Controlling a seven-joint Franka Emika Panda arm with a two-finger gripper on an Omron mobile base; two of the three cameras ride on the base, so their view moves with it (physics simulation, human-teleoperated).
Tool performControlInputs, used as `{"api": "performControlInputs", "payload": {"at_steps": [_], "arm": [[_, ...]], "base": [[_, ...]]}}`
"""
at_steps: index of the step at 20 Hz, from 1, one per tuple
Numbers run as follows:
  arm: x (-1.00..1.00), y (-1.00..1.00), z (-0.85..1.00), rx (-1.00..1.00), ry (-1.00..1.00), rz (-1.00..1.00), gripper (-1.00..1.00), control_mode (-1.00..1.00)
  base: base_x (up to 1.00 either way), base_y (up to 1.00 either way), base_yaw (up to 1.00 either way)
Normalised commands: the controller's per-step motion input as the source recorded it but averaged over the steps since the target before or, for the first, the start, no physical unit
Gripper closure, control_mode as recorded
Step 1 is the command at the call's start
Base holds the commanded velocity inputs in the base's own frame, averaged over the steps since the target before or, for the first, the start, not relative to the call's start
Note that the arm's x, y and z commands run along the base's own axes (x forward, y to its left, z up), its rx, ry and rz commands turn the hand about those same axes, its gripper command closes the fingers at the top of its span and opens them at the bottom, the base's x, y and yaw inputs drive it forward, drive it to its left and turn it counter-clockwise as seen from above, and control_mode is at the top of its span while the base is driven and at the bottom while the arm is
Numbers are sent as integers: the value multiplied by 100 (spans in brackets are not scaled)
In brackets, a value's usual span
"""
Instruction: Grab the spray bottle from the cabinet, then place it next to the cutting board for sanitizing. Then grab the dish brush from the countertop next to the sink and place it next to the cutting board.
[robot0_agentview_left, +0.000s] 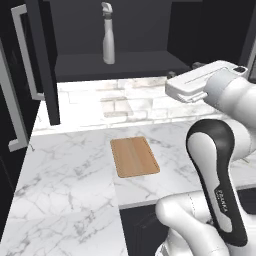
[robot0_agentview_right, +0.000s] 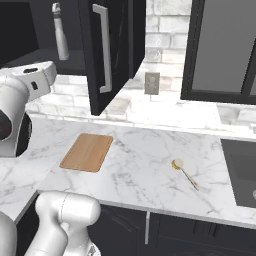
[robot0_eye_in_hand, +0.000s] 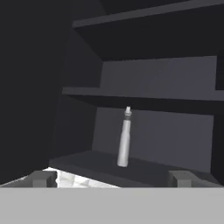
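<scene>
The gripper (robot0_eye_in_hand: 112, 178) was raised in front of the open cabinet (robot0_eye_in_hand: 144, 78), its two fingertips (robot0_eye_in_hand: 43, 178) set wide apart with nothing between them, well short of the bottle. Below and nearest the base, the white marble countertop (robot0_agentview_left: 65, 175) carried the cutting board (robot0_agentview_left: 134, 156), which lay flat, set back from the counter's front edge. In the right base view, the dish brush (robot0_agentview_right: 184, 172) lay on the countertop well to the right of the cutting board (robot0_agentview_right: 87, 152), between it and the sink (robot0_agentview_right: 242, 170), its yellow head toward the board and its thin handle angled toward the front edge. Farther back and higher, the cabinet (robot0_agentview_left: 120, 35) stood with its doors swung open. The spray bottle (robot0_agentview_left: 108, 34) stood upright on the cabinet's lower shelf, nozzle at the top, apart from the side walls. In the hand view, the spray bottle (robot0_eye_in_hand: 124, 139) appeared slightly right of centre between the fingertips.
</scene>
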Motion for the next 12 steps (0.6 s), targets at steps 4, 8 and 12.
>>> {"api": "performControlInputs", "payload": {"at_steps": [4, 8, 12], "arm": [[45, 18, 11, 0, 0, -1, -100, -100], [48, 6, 1, 0, 6, 0, -100, -100], [38, 0, 0, 0, 11, 0, -100, -100]], "base": [[0, 0, 0], [0, 0, 0], [0, 0, 0]]}}
